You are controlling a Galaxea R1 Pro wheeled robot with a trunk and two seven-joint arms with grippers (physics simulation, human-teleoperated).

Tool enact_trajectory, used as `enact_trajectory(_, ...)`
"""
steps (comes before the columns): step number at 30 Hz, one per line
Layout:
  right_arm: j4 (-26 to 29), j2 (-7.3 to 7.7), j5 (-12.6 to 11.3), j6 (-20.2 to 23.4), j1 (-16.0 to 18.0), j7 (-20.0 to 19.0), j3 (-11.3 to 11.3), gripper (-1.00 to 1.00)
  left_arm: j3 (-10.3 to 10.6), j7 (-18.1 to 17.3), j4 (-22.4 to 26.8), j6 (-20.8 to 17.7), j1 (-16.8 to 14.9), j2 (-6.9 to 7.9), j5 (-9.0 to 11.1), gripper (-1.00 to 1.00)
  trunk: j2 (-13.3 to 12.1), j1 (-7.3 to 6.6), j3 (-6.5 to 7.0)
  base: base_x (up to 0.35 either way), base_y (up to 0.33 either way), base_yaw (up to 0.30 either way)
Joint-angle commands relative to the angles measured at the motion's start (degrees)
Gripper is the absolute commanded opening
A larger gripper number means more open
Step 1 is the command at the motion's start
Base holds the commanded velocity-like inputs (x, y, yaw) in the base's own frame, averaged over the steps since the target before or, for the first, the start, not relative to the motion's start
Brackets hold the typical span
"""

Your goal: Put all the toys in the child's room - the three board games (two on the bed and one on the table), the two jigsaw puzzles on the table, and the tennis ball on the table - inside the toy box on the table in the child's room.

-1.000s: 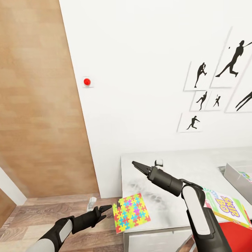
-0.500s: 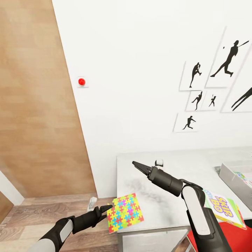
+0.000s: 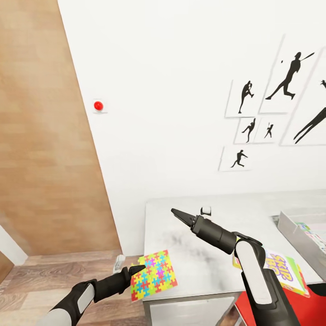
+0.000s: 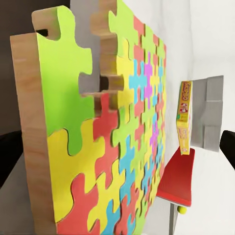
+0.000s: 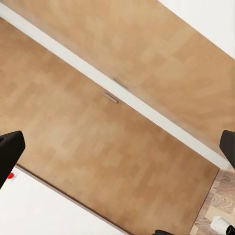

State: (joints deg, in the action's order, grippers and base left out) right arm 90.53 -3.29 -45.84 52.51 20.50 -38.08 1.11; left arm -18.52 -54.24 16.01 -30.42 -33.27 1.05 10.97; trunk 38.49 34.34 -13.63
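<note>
At the left gripper's point(image 3: 136, 270) tips sits a jigsaw puzzle point(image 3: 153, 275), overhanging the near corner of the table point(image 3: 190, 267); whether the jaws pinch its edge cannot be told. Judged step: securing this puzzle, then carrying it across to the toy box point(image 3: 296, 235), well beyond the right gripper point(image 3: 177, 213), whose fingers stand wide apart and empty above the tabletop. The puzzle is a thick wooden-edged square point(image 4: 103, 142) of interlocking yellow, green, red and blue pieces. A Skip-Bo board game point(image 3: 283, 268) lies beside the right forearm, near the toy box.
</note>
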Motion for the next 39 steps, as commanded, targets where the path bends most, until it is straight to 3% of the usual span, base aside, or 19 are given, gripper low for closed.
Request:
enact_trajectory(1, 0.0, -0.05, 0.12, 0.28, 0.05, -0.24, 0.12, 1.0, -0.03, -0.07, -0.02, -0.44, -0.04, 0.01, 0.28, 1.0, 0.07, 0.01, -0.08, 0.0, -0.023, 0.0)
enact_trajectory(2, 0.0, -0.05, 0.13, 0.27, 0.04, -0.24, 0.12, 1.0, -0.03, -0.11, -0.02, -0.44, -0.04, 0.01, 0.28, -1.0, 0.07, 0.01, -0.08, 0.0, -0.015, 0.0)
enact_trajectory(16, -0.17, -0.05, 0.14, 0.24, 0.04, 0.11, 0.2, 1.0, 0.02, -0.19, -0.01, -0.43, 0.05, 0.01, 0.28, -1.0, 0.07, 0.01, -0.08, 0.0, -0.001, 0.0)
enact_trajectory(28, -0.17, 0.03, 0.14, 0.3, 0.07, 0.04, 0.37, 1.0, -0.03, -0.5, 0.63, -1.16, -0.01, 0.79, 0.28, -1.0, -4.74, -2.62, 2.07, 0.0, 0.0, 0.0)
enact_trajectory(31, -0.17, 0.03, 0.14, 0.31, 0.07, 0.03, 0.38, 1.0, 0.05, -2.78, 2.01, -4.03, -0.11, 1.59, 0.27, -1.0, -5.95, -3.28, 2.61, 0.0, 0.0, 0.0)
enact_trajectory(34, -0.17, 0.07, 0.14, 0.31, 0.07, 0.0, 0.44, 1.0, 0.45, -8.68, 6.1, -7.06, -0.12, 2.61, -0.01, -1.0, -6.75, -3.72, 2.97, 0.0, 0.0, 0.0)
enact_trajectory(37, -0.17, 0.67, 0.09, 0.31, 0.07, -0.01, 0.46, 1.0, 0.58, -11.75, 9.3, -10.09, -0.13, 5.05, -0.08, -1.0, -6.75, -3.72, 2.97, 0.0, 0.0, 0.0)
enact_trajectory(39, -0.17, 1.17, 0.06, 0.31, 0.05, 0.01, 0.46, 1.0, 0.48, -12.53, 10.64, -14.64, -0.16, 7.64, -0.13, -1.0, -6.75, -3.72, 2.97, 0.0, 0.0, 0.0)
